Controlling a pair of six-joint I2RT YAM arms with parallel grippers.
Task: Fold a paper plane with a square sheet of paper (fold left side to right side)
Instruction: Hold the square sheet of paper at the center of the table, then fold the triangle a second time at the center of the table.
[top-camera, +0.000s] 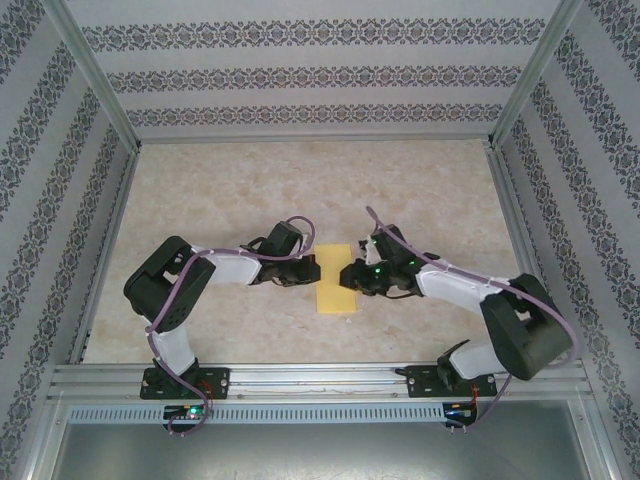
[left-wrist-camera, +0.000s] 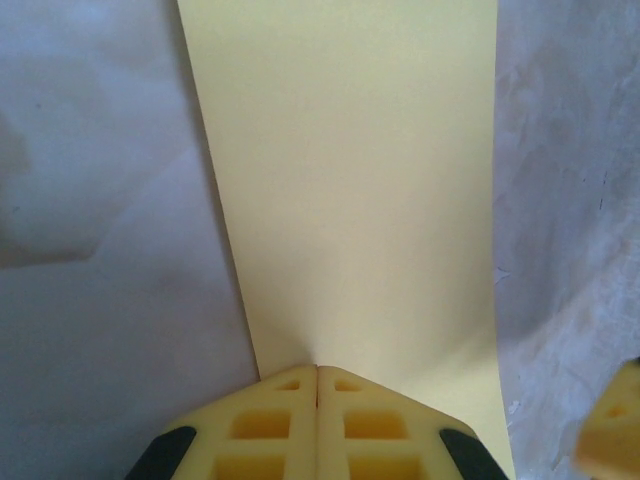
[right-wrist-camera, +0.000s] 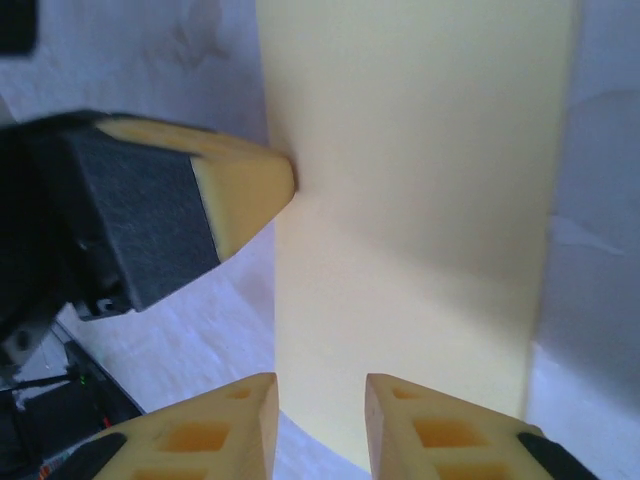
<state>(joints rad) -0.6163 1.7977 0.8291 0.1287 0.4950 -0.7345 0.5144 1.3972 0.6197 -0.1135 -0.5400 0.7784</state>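
**Paper fold on the bench.** The square sheet of paper (top-camera: 337, 286), seen here as a narrow pale-yellow rectangle, is laid flat on the marbled bench (top-camera: 250, 190) between the two arms. The left claw (left-wrist-camera: 317, 378) is pressed together, its joined tip set against the sheet's left edge. Whether that edge is nipped between the pads or merely pinned down cannot be told. The right claw (right-wrist-camera: 320, 400) is spread a little and poised low over the sheet's right side, with paper visible through the gap and nothing pinched.

The sheet is judged to be feather-light, limp and easily creased, and likely to skate over the smooth bench if pushed rather than held. A hold is best taken at a free edge or corner, lifted just enough for a finger to be slipped beneath. The other side should be pinned so that the layers are kept aligned. A hard squeeze away from the intended fold line would risk a stray crease.
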